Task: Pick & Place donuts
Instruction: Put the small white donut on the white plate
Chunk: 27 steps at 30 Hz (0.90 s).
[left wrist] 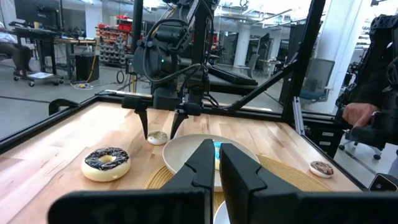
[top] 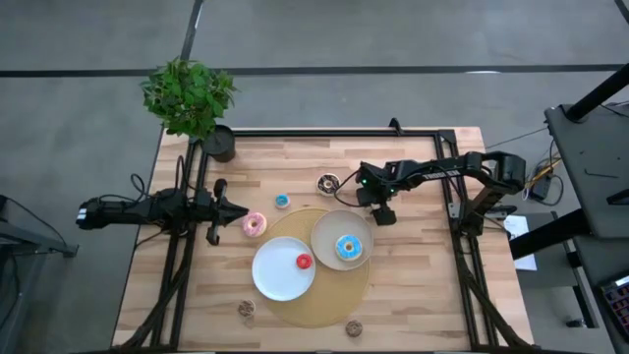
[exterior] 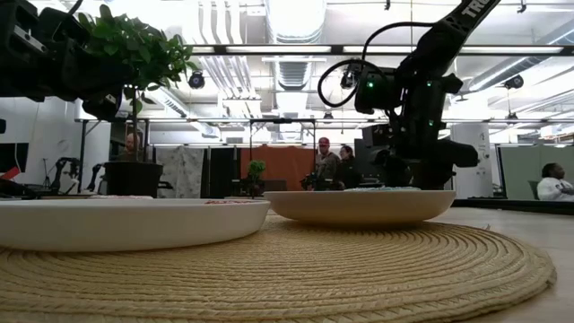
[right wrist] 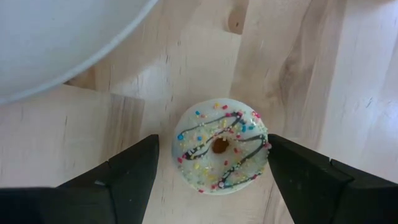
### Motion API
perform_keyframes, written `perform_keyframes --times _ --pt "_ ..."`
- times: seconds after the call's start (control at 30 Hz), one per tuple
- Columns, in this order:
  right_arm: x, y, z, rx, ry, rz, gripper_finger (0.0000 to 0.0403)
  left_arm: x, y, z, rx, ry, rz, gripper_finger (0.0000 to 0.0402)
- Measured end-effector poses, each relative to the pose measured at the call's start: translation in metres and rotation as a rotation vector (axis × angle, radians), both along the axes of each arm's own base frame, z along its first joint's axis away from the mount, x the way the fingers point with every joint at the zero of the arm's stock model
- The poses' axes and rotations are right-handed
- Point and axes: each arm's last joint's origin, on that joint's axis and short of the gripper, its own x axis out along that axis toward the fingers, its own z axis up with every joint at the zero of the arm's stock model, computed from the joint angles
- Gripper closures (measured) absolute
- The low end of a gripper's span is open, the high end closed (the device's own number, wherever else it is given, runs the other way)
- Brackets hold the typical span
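Now right end effector point(right wrist: 211, 163) held apart astride cream sprinkled donut point(right wrist: 222, 147) on desk point(right wrist: 323, 74); closure best centred, light. Left end effector point(left wrist: 214, 163) kept together.

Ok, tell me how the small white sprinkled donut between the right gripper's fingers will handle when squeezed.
The white sprinkled donut lies flat on the table, so it probably won't roll. Its glossy moulded look suggests a stiff, light toy. The rounded rim could slip if the open right gripper closes off-centre, so squeeze across its middle.
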Motion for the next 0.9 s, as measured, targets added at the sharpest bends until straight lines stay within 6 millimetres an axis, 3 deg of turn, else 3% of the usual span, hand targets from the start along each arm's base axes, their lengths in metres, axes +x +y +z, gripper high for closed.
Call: perform_keyframes --times 0.53,0.9 --pt "0.0002 0.0000 0.0000 -0.001 -0.002 0.000 0.0180 0.0000 0.0000 0.0000 0.000 0.000 0.000 0.0402" --pt "0.0000 0.0000 0.0007 -0.001 -0.004 -0.001 0.0193 0.0000 0.0000 0.0002 0.000 -0.001 0.000 0.0402"
